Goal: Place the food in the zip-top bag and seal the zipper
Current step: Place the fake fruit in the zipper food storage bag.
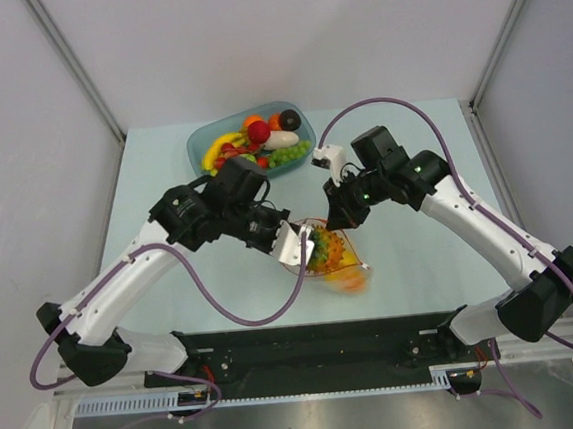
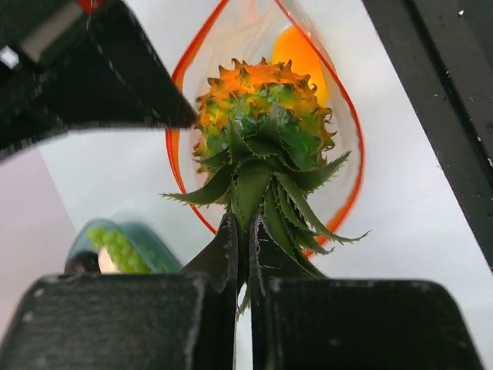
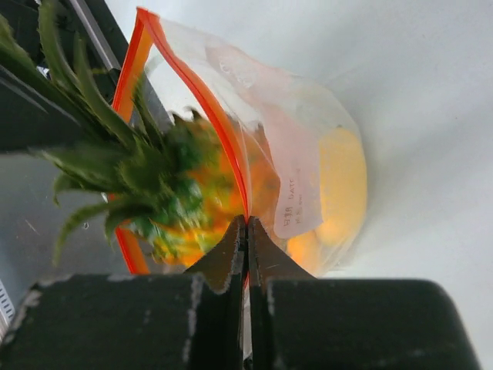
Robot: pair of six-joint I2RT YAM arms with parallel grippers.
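My left gripper [image 2: 245, 231] is shut on the green leaves of a small pineapple [image 2: 262, 116] and holds it in the open mouth of the clear zip-top bag [image 3: 308, 154]. My right gripper [image 3: 246, 227] is shut on the bag's red-orange zipper strip [image 3: 196, 92] and holds the mouth open. A yellow-orange mango piece [image 3: 339, 193] lies inside the bag. In the top view the pineapple [image 1: 328, 249] sits at the bag [image 1: 347, 274] between my left gripper [image 1: 294, 242] and my right gripper [image 1: 339, 215].
A teal-blue oval tray [image 1: 205, 139] at the back holds more toy food: banana, red berries, green grapes, orange pieces. It also shows in the left wrist view [image 2: 150, 243]. The black arm-mount bar runs along the table's near edge [image 1: 317, 337].
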